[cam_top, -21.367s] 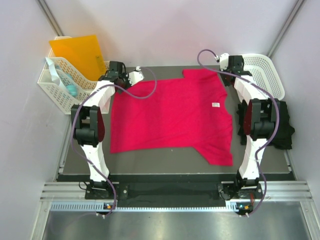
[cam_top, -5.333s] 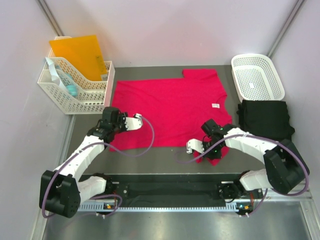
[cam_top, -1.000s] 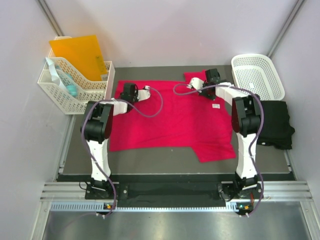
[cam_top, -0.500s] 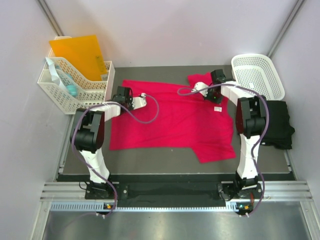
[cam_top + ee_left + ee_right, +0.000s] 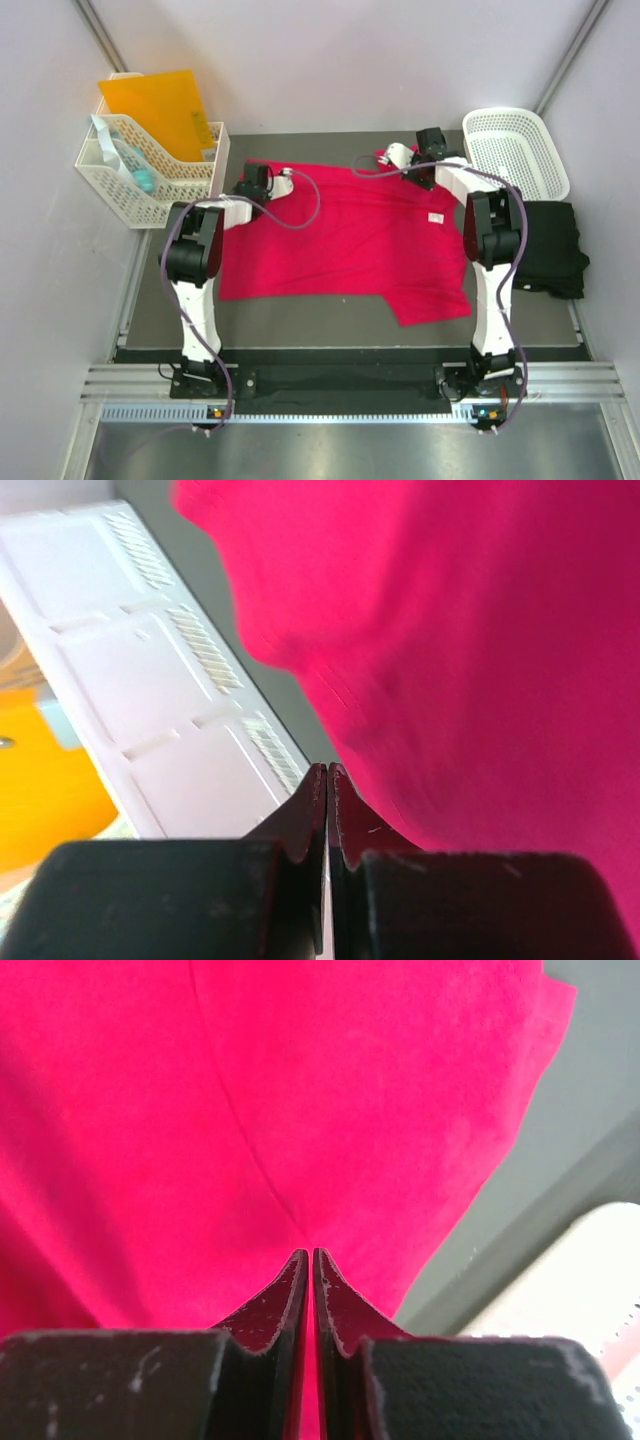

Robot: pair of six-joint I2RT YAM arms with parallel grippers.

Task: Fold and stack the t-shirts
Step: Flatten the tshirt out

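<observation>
Both tools shut and empty above the shirt's far part.
Your left tool [image 5: 327, 772] and right tool [image 5: 308, 1255] are each above the red t-shirt [image 5: 340, 235], spread over the desk [image 5: 300, 320]. Risk: a shallow pinch slips, or uneven pulling skews the fold.

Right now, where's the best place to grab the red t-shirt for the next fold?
Probably the near sleeve of the red t-shirt, at its outer edge, coming from the near side: it lies flat, juts past the body, with bare table beside it.
</observation>
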